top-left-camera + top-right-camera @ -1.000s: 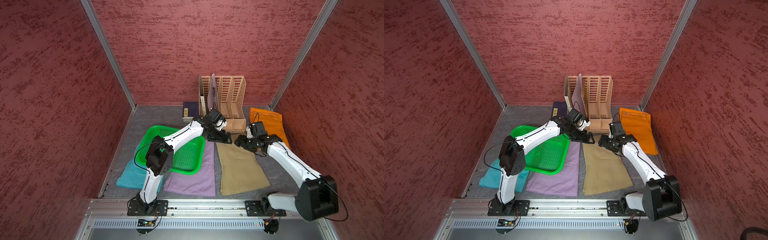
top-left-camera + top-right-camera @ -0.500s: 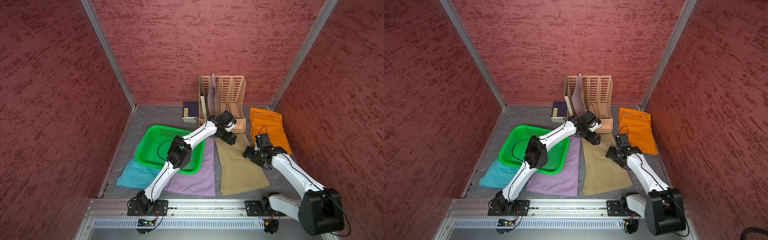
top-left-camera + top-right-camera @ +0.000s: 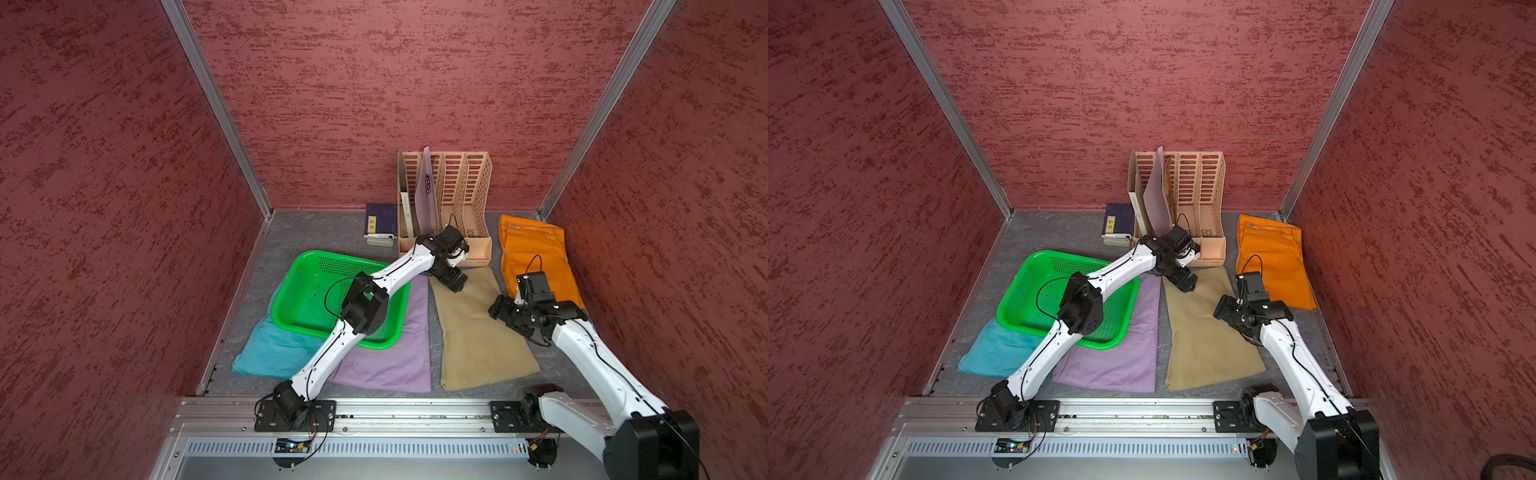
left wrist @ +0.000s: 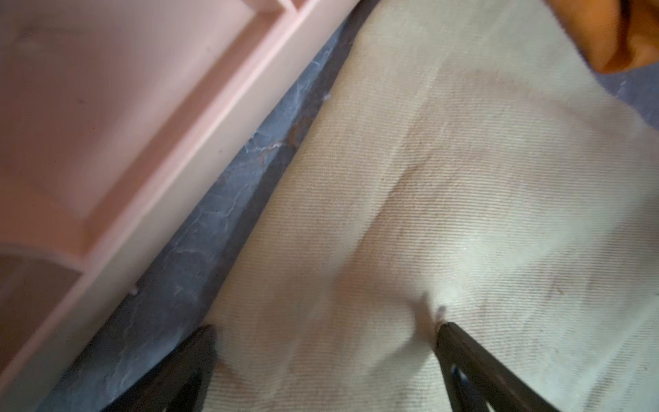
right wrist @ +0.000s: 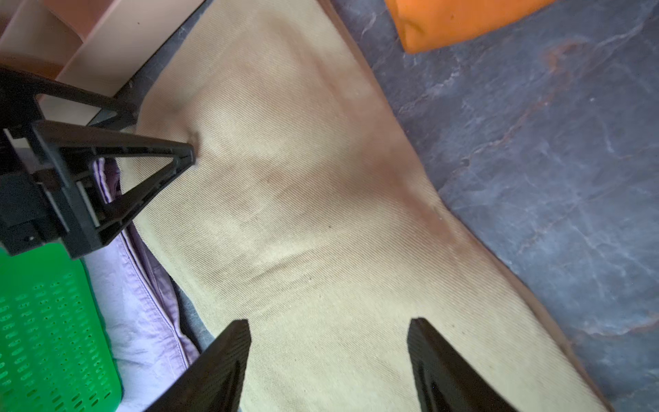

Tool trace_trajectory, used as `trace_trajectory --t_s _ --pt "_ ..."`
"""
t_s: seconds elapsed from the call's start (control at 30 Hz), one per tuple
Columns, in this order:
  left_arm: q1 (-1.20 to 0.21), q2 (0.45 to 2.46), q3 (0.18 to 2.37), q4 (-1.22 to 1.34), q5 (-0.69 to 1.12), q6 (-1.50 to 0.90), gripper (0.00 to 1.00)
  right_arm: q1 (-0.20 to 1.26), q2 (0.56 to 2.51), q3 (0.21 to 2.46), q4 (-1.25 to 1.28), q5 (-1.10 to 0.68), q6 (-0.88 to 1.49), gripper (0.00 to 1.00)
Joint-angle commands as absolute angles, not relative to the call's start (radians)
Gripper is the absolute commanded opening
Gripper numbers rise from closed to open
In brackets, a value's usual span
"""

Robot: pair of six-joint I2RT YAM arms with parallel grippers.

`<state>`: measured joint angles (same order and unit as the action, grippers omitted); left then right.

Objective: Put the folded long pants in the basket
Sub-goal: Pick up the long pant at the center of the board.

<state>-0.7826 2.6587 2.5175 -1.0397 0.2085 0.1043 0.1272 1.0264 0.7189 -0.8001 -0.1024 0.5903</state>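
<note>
Wide-apart jaws touch the tan pants (image 4: 445, 185) beside the beige organiser (image 4: 124, 117).

Basket (image 3: 287, 291) atop two leftmost pants (image 3: 386, 365); organiser (image 3: 473, 183) behind, book (image 3: 380, 220) beside.

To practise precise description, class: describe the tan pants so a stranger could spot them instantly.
Find the beige slotted file organiser at the back wall. Just in front of it lie the tan pants, flat between the lilac pants and the orange pants. Only they are dull khaki.
</note>
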Motion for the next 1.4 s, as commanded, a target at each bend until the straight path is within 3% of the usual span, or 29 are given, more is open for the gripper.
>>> trace_trajectory --t_s 0.0,0.3,0.5,0.57,0.7,0.8,1.1,1.37 --pt "-0.782 2.703 2.546 -1.045 0.23 0.124 1.0 0.124 1.007 0.743 -0.837 -0.13 0.589 0.76" --pt "-0.812 2.719 2.514 -1.102 0.274 0.177 0.94 0.124 0.983 0.759 -0.885 -0.147 0.599 0.75" --pt "-0.842 2.734 2.491 -1.133 0.227 0.204 0.76 0.123 0.978 0.781 -0.897 -0.137 0.594 0.75" --pt "-0.845 2.733 2.475 -1.132 0.219 0.203 0.63 0.124 0.982 0.786 -0.9 -0.132 0.591 0.75" --pt "-0.841 2.731 2.465 -1.127 0.223 0.18 0.22 0.124 0.99 0.786 -0.896 -0.127 0.587 0.75" --pt "-0.829 2.718 2.465 -1.119 0.263 0.154 0.01 0.123 0.996 0.785 -0.891 -0.119 0.584 0.75" --pt "-0.798 2.597 2.455 -1.072 0.313 0.046 0.0 0.124 1.028 0.794 -0.866 -0.106 0.584 0.74" --pt "-0.83 2.445 2.386 -1.038 0.185 0.026 0.0 0.119 1.031 0.804 -0.861 -0.089 0.579 0.74"
